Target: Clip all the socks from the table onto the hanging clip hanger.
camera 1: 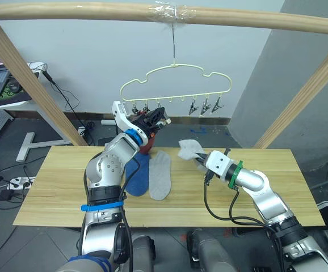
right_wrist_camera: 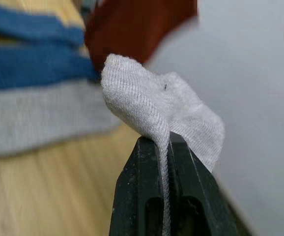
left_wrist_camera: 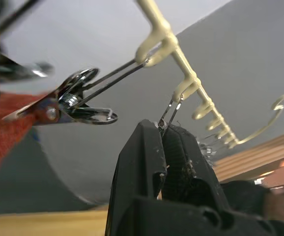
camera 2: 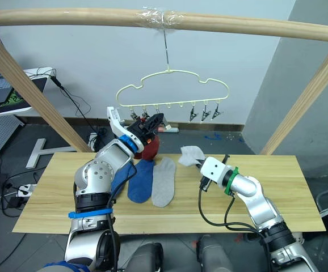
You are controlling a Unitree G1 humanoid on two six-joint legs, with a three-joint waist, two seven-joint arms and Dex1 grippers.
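Grey sock [right_wrist_camera: 167,110] pinched in right pincer [right_wrist_camera: 164,147].

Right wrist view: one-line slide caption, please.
Right gripper jaws shut on a light grey sock, blue socks behind.

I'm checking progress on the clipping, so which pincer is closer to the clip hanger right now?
Left. The left pincer is raised right at the clip hanger, shut on one of its clips. The right pincer sits low over the table, shut on a grey sock.
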